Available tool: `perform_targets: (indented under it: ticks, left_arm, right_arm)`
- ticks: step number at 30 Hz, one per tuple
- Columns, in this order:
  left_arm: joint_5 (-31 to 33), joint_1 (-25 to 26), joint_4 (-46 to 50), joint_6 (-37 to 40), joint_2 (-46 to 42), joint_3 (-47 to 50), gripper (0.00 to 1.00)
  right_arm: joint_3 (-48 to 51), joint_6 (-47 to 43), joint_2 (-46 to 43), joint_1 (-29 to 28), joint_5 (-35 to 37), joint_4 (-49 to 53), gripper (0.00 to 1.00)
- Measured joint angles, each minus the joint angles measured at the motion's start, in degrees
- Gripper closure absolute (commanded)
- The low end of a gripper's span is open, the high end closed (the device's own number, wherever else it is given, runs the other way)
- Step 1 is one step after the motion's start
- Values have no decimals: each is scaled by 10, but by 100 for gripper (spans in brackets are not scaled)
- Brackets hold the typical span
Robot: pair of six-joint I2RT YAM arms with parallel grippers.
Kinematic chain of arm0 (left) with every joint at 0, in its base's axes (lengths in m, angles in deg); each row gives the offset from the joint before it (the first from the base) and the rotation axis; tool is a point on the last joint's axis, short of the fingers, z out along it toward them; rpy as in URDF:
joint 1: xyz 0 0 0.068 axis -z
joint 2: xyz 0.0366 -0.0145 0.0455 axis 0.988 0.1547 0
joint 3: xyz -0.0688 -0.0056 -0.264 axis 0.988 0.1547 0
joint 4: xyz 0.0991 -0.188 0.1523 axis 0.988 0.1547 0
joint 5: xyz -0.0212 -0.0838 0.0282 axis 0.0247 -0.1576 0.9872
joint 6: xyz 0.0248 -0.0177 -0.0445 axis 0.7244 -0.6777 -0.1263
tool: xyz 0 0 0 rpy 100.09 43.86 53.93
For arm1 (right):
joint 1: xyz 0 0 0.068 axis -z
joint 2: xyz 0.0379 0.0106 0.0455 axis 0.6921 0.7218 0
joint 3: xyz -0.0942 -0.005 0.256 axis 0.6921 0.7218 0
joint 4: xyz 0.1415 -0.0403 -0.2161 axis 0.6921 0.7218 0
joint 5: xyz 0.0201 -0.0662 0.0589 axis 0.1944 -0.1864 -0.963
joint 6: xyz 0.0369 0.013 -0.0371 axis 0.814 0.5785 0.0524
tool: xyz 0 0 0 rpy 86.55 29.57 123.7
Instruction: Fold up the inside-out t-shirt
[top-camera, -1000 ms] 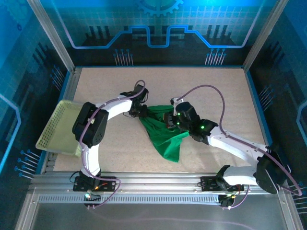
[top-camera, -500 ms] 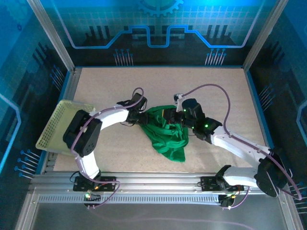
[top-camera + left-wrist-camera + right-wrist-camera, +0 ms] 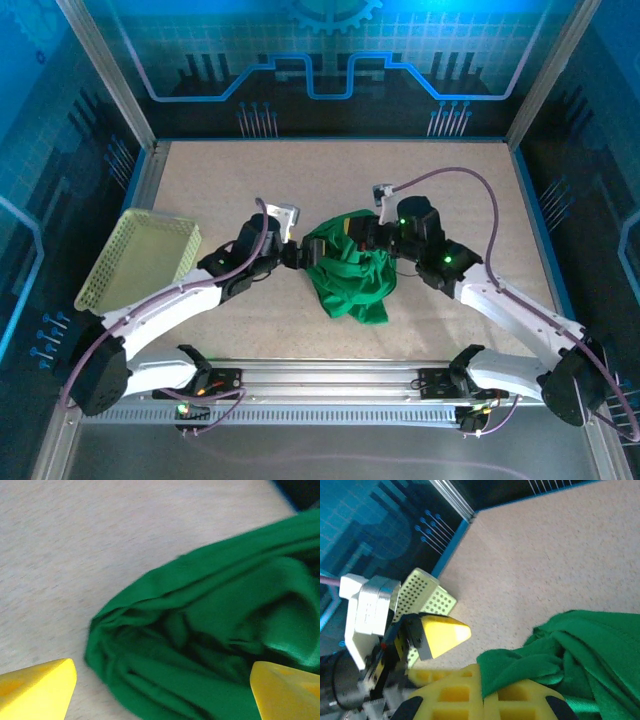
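Sorting out the bunched t-shirt [image 3: 352,285] comes first: it lies crumpled in a heap at the middle of the worktop [image 3: 250,190], nowhere near flat. Your right hand [image 3: 365,240] is clenched on a fold at the heap's far edge. Your left hand [image 3: 297,257] is released, its fingers [image 3: 40,687] spread wide at the heap's left side with nothing between them. I'd judge the step in hand is a pinch with the left. Aim for a single layer at a hem or shoulder, not the thick roll facing you. Close firmly, then draw both hands apart so the cloth opens before you lay it flat.
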State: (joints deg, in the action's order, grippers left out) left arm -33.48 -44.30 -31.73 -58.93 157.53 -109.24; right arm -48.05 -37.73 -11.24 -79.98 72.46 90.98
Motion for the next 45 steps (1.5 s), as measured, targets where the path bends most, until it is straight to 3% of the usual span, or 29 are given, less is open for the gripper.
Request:
perform_targets:
  ticks: [7,13,15,23,30,34,38,41,45]
  left_arm:
    - [-73,12,-45,11,11,-5,23]
    - [-99,15,-63,1,29,-13,37]
    - [-103,15,-64,-5,37,-20,46]
    - [-116,17,-68,-14,43,-27,98]
    - [-120,20,-52,-23,-1,-33,100]
    - [-120,20,-39,-45,-45,-52,100]
    - [-110,20,-16,-64,-71,-95,100]
    - [-93,20,-2,-70,-71,-127,100]
    - [-80,20,6,-81,-67,-138,100]
  right_arm:
    - [-14,-20,-9,-21,2,13,100]
    - [-14,-35,-9,-40,16,29,100]
    - [-14,-38,-9,-46,21,32,100]
    - [-29,-46,-8,-42,64,81,100]
    - [-69,-47,18,-11,72,112,100]
    - [-99,-64,64,16,81,136,65]
    - [-98,-94,98,38,111,155,37]
    - [-54,-111,75,28,120,152,25]
    - [27,-127,1,-23,127,135,18]
